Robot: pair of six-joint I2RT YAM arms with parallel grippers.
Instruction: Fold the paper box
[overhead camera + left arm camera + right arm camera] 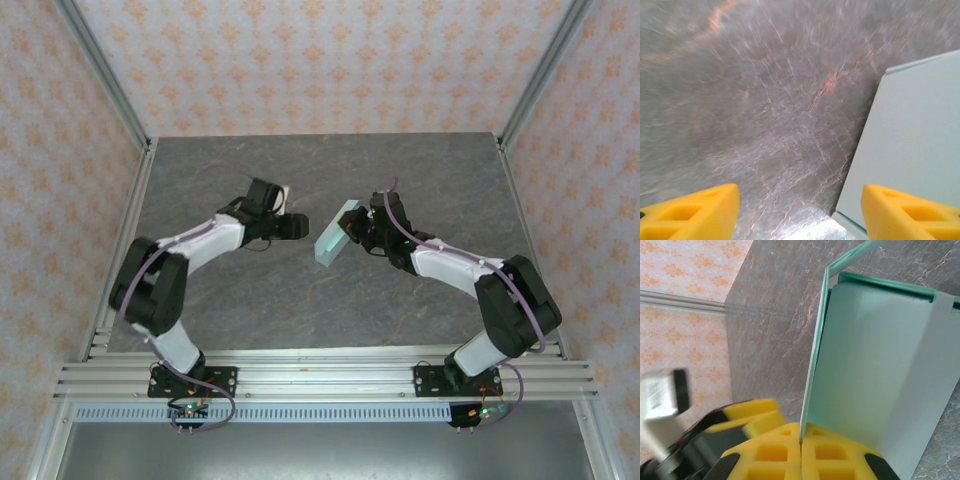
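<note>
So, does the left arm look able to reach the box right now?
Probably yes. The left claw is open, with the box close by one finger and nothing in between. The right claw pinches a panel on the box's other side, leaving the near face free.

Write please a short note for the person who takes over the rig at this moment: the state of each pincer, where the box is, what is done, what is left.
Left pincer: open and empty, close beside the paper box. I cannot tell whether it touches the box.
Right pincer: shut on the thin edge of one box wall, holding the box tilted over the middle of the table.
Done: the card is already partly shaped, with its walls standing.
Left: one side is open. Closing it probably falls to the left pincer while the right one holds.
</note>
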